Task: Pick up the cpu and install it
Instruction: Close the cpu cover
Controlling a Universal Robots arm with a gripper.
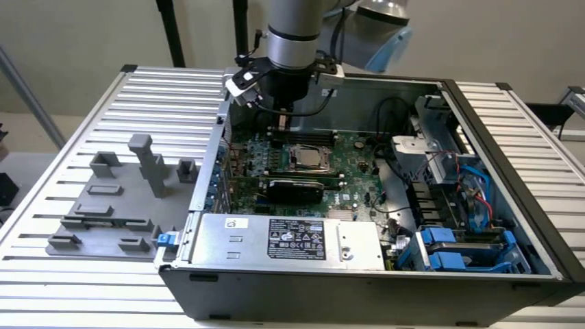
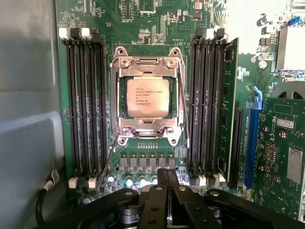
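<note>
An open computer case [image 1: 366, 288] lies on a slatted metal table [image 1: 55, 301]. A grey plastic fixture [image 1: 119, 199] sits on the table at the exterior view's left, just beside the case.

The robot arm reaches down into the far part of the case. Its gripper [image 1: 285, 122] hangs over the far edge of the green motherboard [image 1: 357, 171]. In the wrist view the gripper [image 2: 167, 174] has its two black fingers [image 2: 162, 179] pressed together, clenched on nothing.

The cpu [image 1: 309, 159], a small silvery square, lies flat in its socket [image 2: 147, 61] near the middle of the motherboard. It is nearer than the gripper and apart from it. In the wrist view the cpu [image 2: 148, 97] shows printed text on top, a metal frame around it, and rows of black memory slots [image 2: 86, 105] on both sides.

A silver power supply [image 1: 292, 236] fills the case's near side.
</note>
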